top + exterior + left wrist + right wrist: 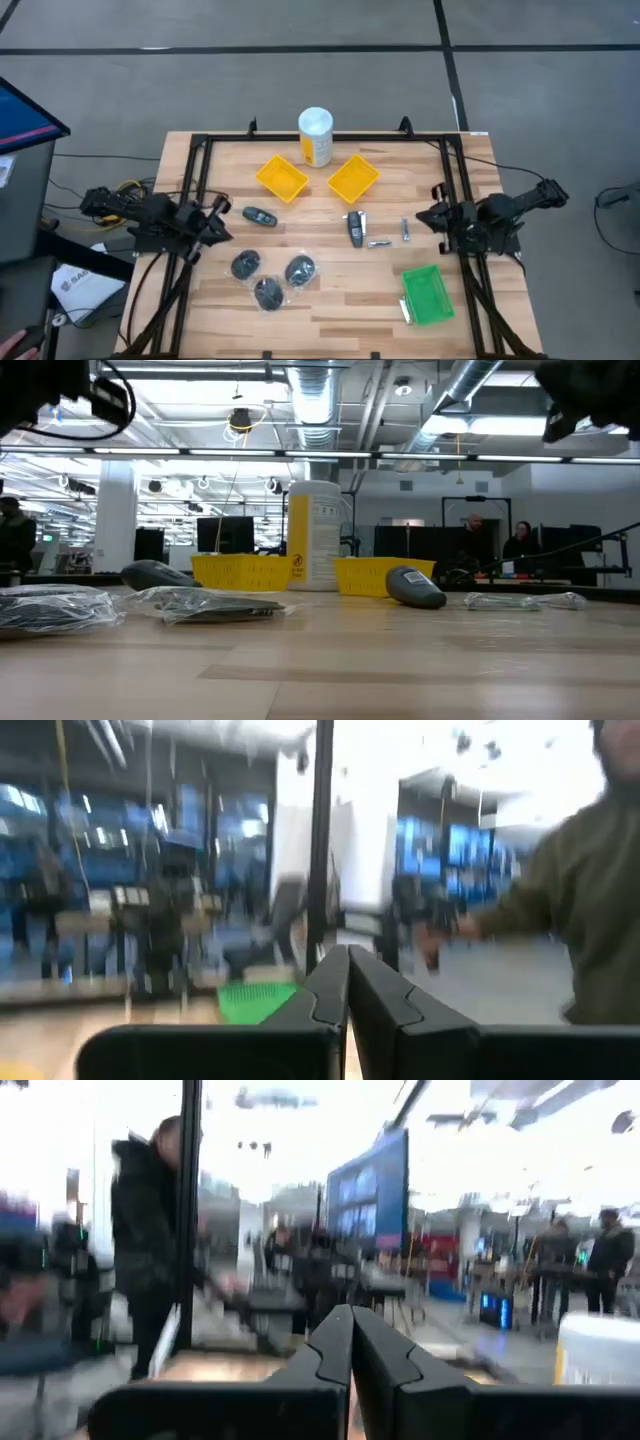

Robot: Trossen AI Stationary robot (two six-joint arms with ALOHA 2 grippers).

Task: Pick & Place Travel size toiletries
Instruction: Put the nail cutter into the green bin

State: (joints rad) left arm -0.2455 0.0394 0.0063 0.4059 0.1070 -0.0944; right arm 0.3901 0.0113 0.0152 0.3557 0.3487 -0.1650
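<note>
Both arms move at the table's edges: left gripper (218,222) at the left side, right gripper (428,217) at the right, each with fingers pressed together and holding nothing. Three wrapped dark discs (270,276) cluster at front-left of centre. One black oblong piece (260,215) lies near the left gripper, another (356,228) at mid-table beside tiny silver pieces (392,236). Behind sit two yellow trays (281,177) and the white canister (315,137); a green tray (428,293) sits front-right.

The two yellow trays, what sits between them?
In the high view, bare table separates the yellow trays; the canister stands just behind the gap.
</note>
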